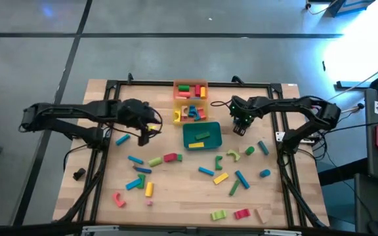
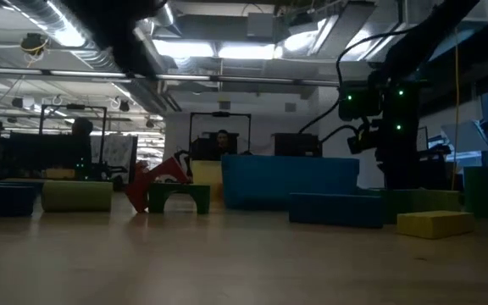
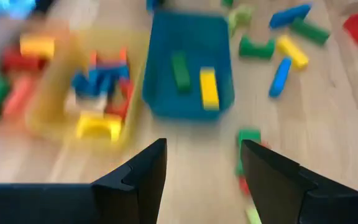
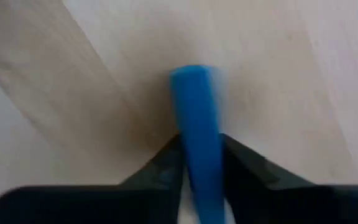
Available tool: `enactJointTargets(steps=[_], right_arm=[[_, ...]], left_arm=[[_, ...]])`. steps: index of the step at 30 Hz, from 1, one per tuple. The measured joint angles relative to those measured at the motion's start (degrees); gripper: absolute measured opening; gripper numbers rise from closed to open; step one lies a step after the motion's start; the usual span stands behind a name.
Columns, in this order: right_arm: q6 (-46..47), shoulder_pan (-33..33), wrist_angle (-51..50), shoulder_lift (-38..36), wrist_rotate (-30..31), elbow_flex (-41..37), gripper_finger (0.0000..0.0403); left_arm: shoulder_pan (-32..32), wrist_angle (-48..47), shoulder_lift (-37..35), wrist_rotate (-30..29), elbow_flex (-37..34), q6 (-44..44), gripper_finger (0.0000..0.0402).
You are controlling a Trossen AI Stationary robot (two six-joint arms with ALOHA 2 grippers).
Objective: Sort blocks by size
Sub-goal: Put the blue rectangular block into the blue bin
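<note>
Several coloured blocks (image 1: pixel 221 177) lie scattered on the wooden table (image 1: pixel 182 196). A teal tray (image 1: pixel 202 136) holds a yellow bar (image 3: pixel 209 87) and a green bar (image 3: pixel 179 71). Behind it stand a yellow tray (image 1: pixel 190 113) and an orange tray (image 1: pixel 190 90) with more blocks. My right gripper (image 1: pixel 240 126), right of the teal tray, points down and is shut on a blue bar (image 4: pixel 194 124). My left gripper (image 1: pixel 148 128) hangs open left of the trays, with nothing between its fingers (image 3: pixel 148 171). My right gripper pinches the blue bar's two long sides (image 4: pixel 197 158) between its two fingers (image 4: pixel 166 168). The fingers come from above, pointing down, and lie across the bar. The bar's free end (image 4: pixel 191 74) sticks out past the fingers over the bare wood; whether it rests on the table I cannot tell.
Loose blocks lie left of the trays (image 1: pixel 134 159), right of them (image 1: pixel 262 147) and along the near edge (image 1: pixel 241 213). A dark frame (image 1: pixel 176 84) borders the table. A small black object (image 1: pixel 79 174) lies at the left edge.
</note>
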Motion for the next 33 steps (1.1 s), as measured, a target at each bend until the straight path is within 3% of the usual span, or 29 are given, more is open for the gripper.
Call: enactJointTargets(steps=[2, 8, 14, 21, 33], right_arm=[[-0.02, 0.19, -0.12, -0.02, 0.23, 0.08, 0.0060], [0.90, 0.17, -3.42, -0.87, -0.02, 5.00, 0.0060], [1.76, 2.13, -8.04, -0.99, -5.58, 14.11, 0.0069], [3.21, 9.31, -5.61, -0.99, -10.49, 20.83, 0.0063], [3.21, 19.72, 9.11, 2.64, -11.00, 21.05, 0.0079]], left_arm=[[-0.45, -6.13, -1.22, 0.00, -0.02, -2.30, 0.0189], [-0.89, -22.27, -2.46, -0.13, -0.04, -13.30, 0.0189], [-0.82, -33.11, -2.51, -1.87, -0.09, -27.44, 0.0189], [-0.80, -34.52, -2.51, -2.90, -3.16, -32.81, 0.0189], [-0.80, -31.71, -2.37, -6.20, -12.25, -40.41, 0.0189]])
